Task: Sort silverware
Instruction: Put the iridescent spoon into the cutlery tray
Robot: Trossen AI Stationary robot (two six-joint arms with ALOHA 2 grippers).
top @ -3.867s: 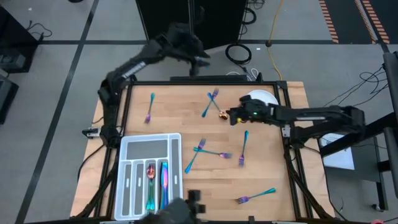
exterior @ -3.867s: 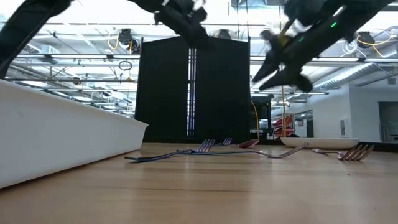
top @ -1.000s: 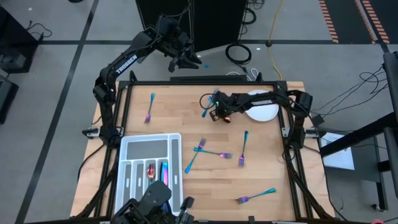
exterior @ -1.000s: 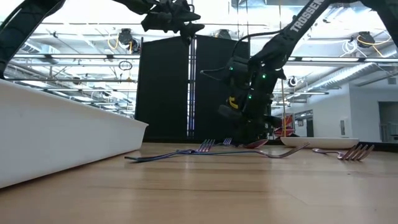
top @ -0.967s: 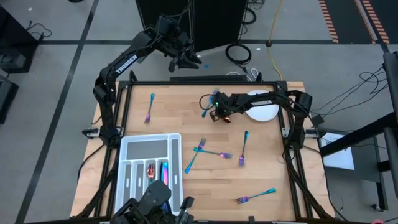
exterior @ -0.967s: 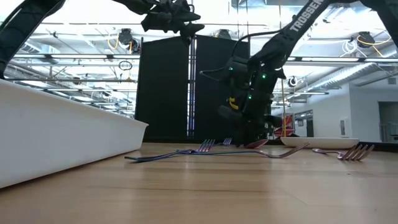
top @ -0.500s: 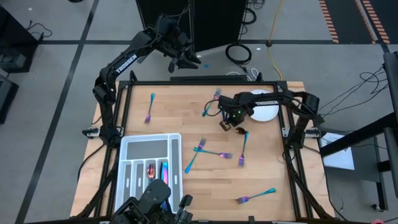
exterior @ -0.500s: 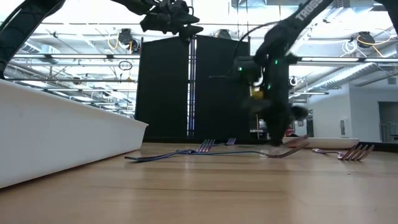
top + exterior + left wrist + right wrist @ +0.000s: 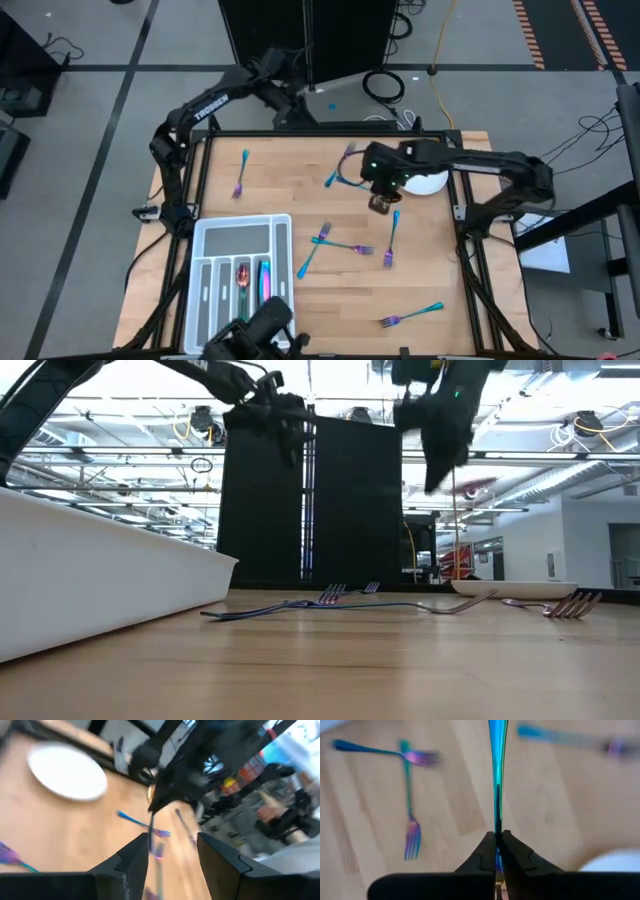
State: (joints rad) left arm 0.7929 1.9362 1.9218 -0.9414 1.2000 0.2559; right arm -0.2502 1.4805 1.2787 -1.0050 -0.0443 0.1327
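Holding a piece of silverware (image 9: 497, 780), our right gripper (image 9: 380, 203) is clamped tight on its slim teal-blue handle, which runs straight out ahead of the pinched fingers (image 9: 482, 855) in the wrist view. Which end hangs below the gripper we cannot tell, though a coppery glint shows at the gripper from above. The gripper is lifted clear of the bench (image 9: 270, 180), with the white plate (image 9: 428, 182) just beside it on the arm's side and one loose fork (image 9: 392, 240) lying just under and ahead of it. Two crossed forks (image 9: 335, 245) lie farther off towards the tray (image 9: 205, 245), and another pair (image 9: 340, 165) sits near the gripper on the far side.

We judge the step in hand to be the carry: the piece is picked up and not yet placed. The next move calls for handing the piece to our left gripper over the bench, then, with that arm, swinging across to the tray, which lies well apart from the gripper, choosing the compartment that matches the piece, lowering with the handle aligned to the slot, then letting go.

Our left gripper (image 9: 290, 95) waits beyond the bench's far edge, fingers (image 9: 132, 862) spread and empty.
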